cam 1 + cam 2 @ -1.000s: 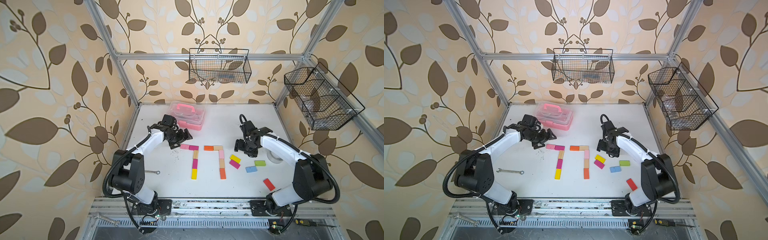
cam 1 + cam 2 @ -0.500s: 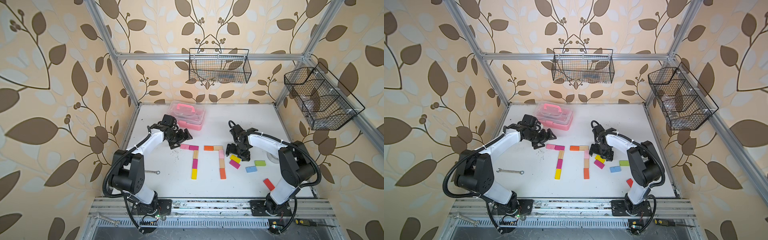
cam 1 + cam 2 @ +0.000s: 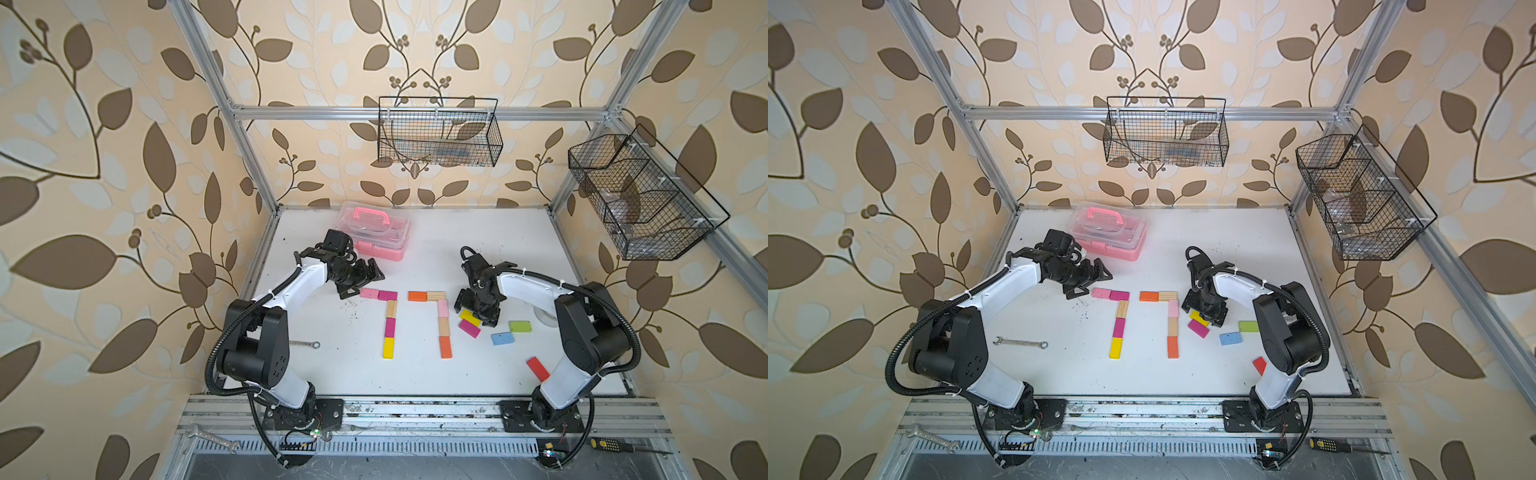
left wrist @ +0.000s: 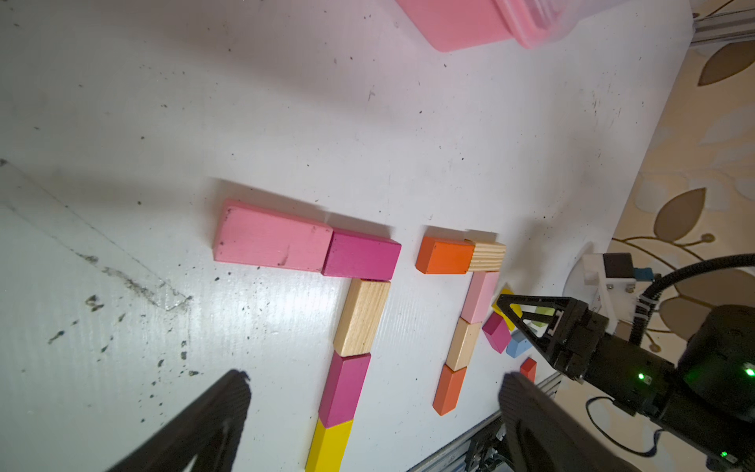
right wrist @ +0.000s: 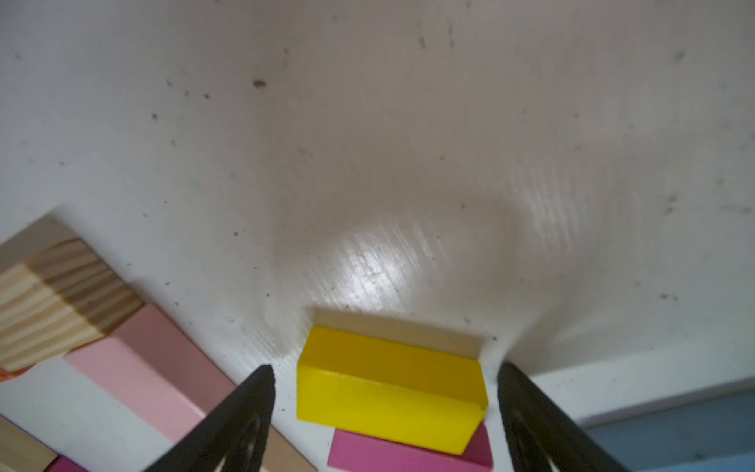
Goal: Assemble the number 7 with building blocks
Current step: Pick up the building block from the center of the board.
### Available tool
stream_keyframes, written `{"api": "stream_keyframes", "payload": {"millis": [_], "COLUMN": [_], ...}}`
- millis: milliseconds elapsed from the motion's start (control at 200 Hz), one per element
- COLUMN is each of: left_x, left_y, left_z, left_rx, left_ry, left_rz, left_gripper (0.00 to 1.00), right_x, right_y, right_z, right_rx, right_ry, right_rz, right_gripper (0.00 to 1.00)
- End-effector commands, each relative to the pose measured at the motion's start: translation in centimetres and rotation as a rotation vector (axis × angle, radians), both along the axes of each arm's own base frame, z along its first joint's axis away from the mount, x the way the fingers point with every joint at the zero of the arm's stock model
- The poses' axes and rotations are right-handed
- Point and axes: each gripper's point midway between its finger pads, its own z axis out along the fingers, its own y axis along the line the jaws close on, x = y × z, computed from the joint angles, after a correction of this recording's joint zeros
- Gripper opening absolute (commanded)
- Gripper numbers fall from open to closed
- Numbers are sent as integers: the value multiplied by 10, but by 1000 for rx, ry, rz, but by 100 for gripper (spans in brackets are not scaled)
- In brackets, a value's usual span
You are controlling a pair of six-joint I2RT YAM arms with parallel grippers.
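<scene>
Starting at the near rail, a red block (image 3: 538, 369) lies askew at five o'clock on the table (image 3: 332, 374); in a top view the right arm (image 3: 1279, 345) covers part of it. A wrench (image 3: 305, 344) sits at seven o'clock.

Mid-table lie two five-block figures side by side, the pink-topped 7 (image 3: 390, 327) and, at its three o'clock, the orange-topped 7 (image 3: 444, 326). Each stem's long axis runs six to twelve, and each bar reaches toward nine from the stem's far end. A blue block (image 3: 503, 338) and a green block (image 3: 519, 326) lie loose at three o'clock of them.

Just beside the orange-topped stem, a yellow block (image 3: 470, 318) slants ten to four against a magenta block (image 3: 469, 328); whether it rests on that block is hard to tell. The right gripper (image 3: 476, 313) stands over it, hiding its ends from above. Only the right wrist view shows the fingers (image 5: 245, 412) parted past both ends, bare table showing at one, gripping nothing.

Farther back, the left gripper (image 3: 360, 282) hovers at ten o'clock of the pink bar, spread wide and empty; its wrist view crops the yellow foot. The pink case (image 3: 376, 230) lies at twelve o'clock.
</scene>
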Motion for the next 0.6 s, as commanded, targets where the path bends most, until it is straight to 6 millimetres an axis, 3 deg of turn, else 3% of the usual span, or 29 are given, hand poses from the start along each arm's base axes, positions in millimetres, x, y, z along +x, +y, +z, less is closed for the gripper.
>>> {"api": "stream_keyframes", "payload": {"millis": [0, 165, 290, 425, 595], "left_x": [6, 7, 6, 6, 7], "left_y": [4, 3, 3, 4, 4], "left_z": [16, 16, 15, 15, 16], "left_rx": [10, 7, 9, 11, 9], "left_ry": [-48, -48, -45, -43, -47], "left_rz": [-7, -8, -10, -9, -10], "left_gripper": [98, 98, 98, 98, 98], "right_x": [-7, -3, 5, 33, 79], "right_y": [-6, -7, -15, -18, -21], "right_z": [-7, -7, 1, 22, 53], "right_rx": [-14, -8, -13, 18, -26], "right_ry": [6, -7, -29, -76, -94], "right_rz": [-53, -53, -38, 67, 350], "right_gripper": [78, 63, 62, 60, 58]}}
